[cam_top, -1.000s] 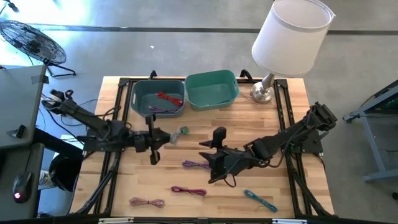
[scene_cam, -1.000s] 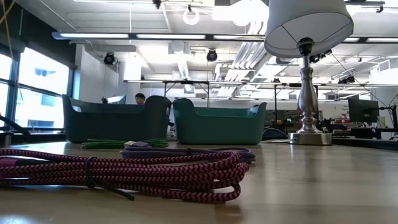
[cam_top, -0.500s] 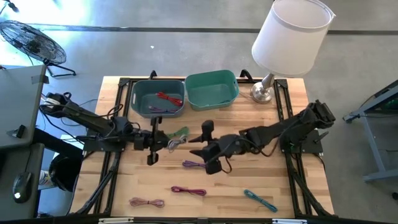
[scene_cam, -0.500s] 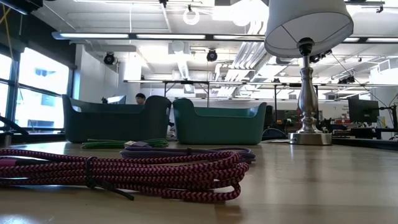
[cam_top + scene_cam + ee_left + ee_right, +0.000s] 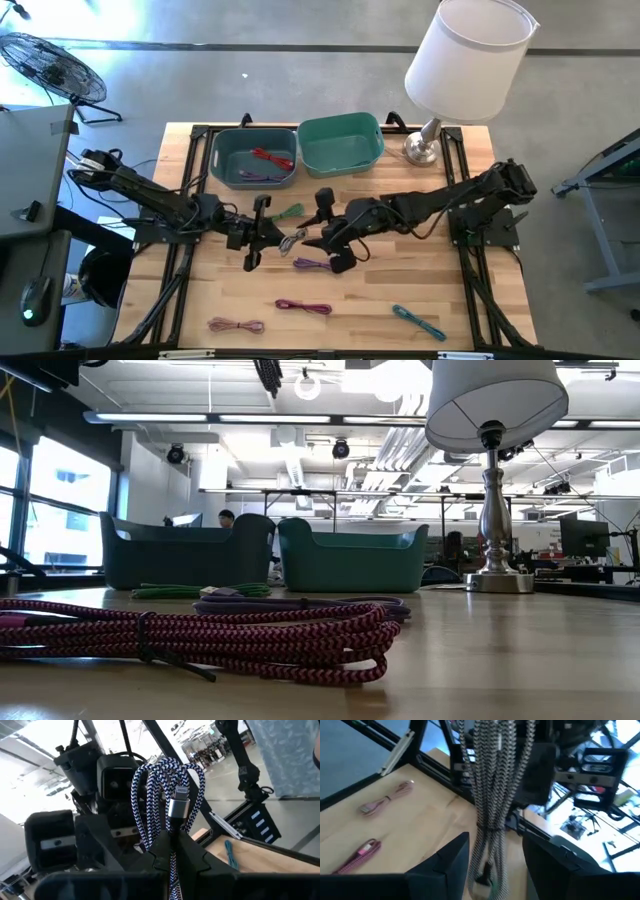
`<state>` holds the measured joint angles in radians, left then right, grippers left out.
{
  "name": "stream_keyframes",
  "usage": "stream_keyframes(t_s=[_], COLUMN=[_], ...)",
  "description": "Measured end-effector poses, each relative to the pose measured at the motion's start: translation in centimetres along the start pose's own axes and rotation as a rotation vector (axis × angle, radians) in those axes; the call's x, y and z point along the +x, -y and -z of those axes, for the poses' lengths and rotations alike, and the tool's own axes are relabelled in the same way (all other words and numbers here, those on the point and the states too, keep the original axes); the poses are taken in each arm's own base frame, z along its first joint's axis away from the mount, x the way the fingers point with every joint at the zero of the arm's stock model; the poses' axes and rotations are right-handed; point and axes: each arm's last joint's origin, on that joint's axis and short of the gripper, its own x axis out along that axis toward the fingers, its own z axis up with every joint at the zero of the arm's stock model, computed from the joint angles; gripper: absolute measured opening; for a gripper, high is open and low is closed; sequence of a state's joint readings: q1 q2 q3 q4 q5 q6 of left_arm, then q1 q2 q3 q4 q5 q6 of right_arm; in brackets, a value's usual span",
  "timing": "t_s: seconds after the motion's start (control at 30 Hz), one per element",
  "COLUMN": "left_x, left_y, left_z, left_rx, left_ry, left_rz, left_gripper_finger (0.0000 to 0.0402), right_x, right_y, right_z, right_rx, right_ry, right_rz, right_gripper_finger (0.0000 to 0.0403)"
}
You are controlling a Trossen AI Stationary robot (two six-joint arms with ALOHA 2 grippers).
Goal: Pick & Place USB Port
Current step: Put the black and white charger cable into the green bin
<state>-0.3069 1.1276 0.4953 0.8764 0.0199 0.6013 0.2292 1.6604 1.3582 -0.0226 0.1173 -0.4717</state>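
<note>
A white-and-dark braided USB cable bundle (image 5: pixel 293 240) with a silver plug (image 5: pixel 177 806) is held up near the table's middle. My left gripper (image 5: pixel 272 238) is shut on it, coming from the table's left. My right gripper (image 5: pixel 318 232) is open and faces it from the right. Its two fingers (image 5: pixel 445 865) stand on either side of the bundle (image 5: pixel 492 795) and touch nothing that I can see. A grey-blue bin (image 5: pixel 252 158) with a red and a purple cable, and a teal bin (image 5: pixel 340 143), stand at the far edge. My left gripper pinches the braided bundle between its two fingers at one end of the coil (image 5: pixel 171 851), just below the silver plug. The fingers come roughly level from the table's left. The looped part (image 5: pixel 165 775) sticks out past the fingertips toward the right gripper, lifted clear of the table.
Loose cable bundles lie on the wood: green (image 5: pixel 290 212), purple (image 5: pixel 312 265), magenta (image 5: pixel 303 307), pink (image 5: pixel 236 325), blue (image 5: pixel 418 322). A table lamp (image 5: pixel 465 60) stands at the far right corner. In the low view the magenta bundle (image 5: pixel 200 635) fills the foreground.
My right gripper has travelled toward the table's left and a little toward the far edge, until its open fingers stand around the held bundle. My left gripper has shifted slightly toward the right with the cable still in its hold.
</note>
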Motion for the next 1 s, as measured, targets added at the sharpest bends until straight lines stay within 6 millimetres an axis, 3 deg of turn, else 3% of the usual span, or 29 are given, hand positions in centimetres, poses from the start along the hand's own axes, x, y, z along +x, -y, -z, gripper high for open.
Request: stream_keyframes(t_s=[0.23, 0.4, 0.47, 0.57, 0.63, 0.83, 1.0], left_x=[0.1, 0.1, 0.1, 0.1, 0.1, -0.3, -2.0], left_y=[-0.3, -0.8, -0.7, -0.7, -0.7, -1.1, -2.2], left_z=[0.4, 0.7, 0.8, 0.9, 1.1, 0.8, -0.8], left_rx=[0.0, -0.025, -0.023, -0.008, 0.015, 0.035, 0.058], left_ry=[0.004, 0.006, -0.001, -0.022, -0.047, -0.085, -0.12], left_rz=[-0.001, 0.006, 0.007, -0.004, -0.008, -0.076, -0.103], left_gripper_finger=[0.0005, 0.0006, 0.0006, 0.001, 0.0019, 0.0057, 0.0084], right_x=[2.1, 2.2, 2.2, 2.2, 2.2, 1.9, 1.4], right_y=[-0.8, -0.8, -0.8, -0.8, -0.8, -0.6, -0.7], right_z=[1.0, 0.9, 0.9, 1.1, 1.3, 2.0, 3.1], right_rx=[-0.05, -0.062, -0.057, -0.065, -0.079, -0.059, -0.064], right_ry=[0.011, 0.027, 0.018, -0.019, -0.05, -0.195, -0.351], right_rz=[-0.014, -0.001, 0.011, 0.039, 0.057, 0.176, 0.245], right_gripper_finger=[0.0176, 0.0164, 0.0136, 0.0053, 0.0021, 0.002, 0.0019])
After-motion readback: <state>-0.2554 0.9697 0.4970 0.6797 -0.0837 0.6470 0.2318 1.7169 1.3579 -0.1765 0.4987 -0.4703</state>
